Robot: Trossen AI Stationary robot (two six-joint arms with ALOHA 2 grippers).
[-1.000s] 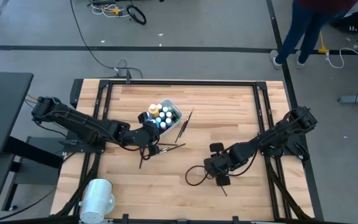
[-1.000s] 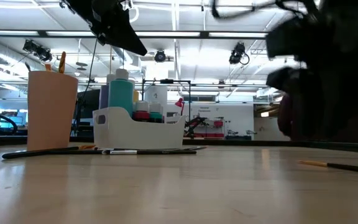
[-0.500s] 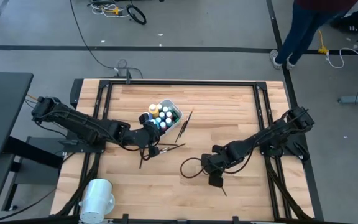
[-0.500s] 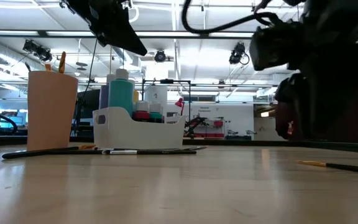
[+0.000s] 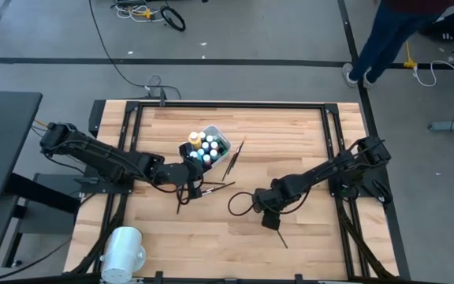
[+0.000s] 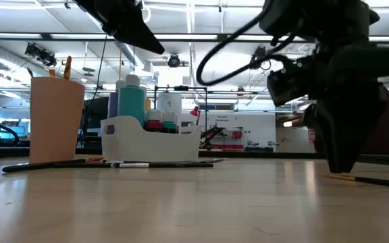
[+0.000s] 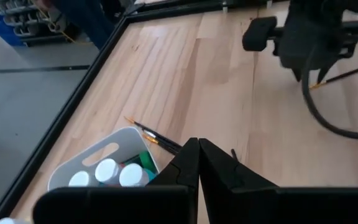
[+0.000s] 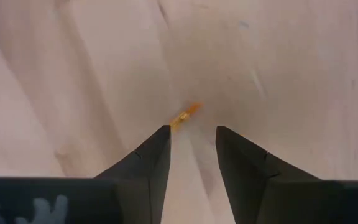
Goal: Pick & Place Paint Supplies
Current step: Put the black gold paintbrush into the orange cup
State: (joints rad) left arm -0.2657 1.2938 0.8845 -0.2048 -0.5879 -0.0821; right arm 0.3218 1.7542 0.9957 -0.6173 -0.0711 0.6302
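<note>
Orange-tipped brush is lying loose on the table while the right gripper is straddling it, fingers apart for the pinch, and the left gripper is waiting pressed together by the tub.

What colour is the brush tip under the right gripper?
Orange-yellow tip, clearest in the right wrist view.

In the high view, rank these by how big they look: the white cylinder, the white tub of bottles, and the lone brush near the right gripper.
1. White cylinder, the largest.
2. White tub, packed with paint bottles, somewhat smaller.
3. Lone brush by the right gripper, a thin sliver partly hidden, the smallest.
</note>
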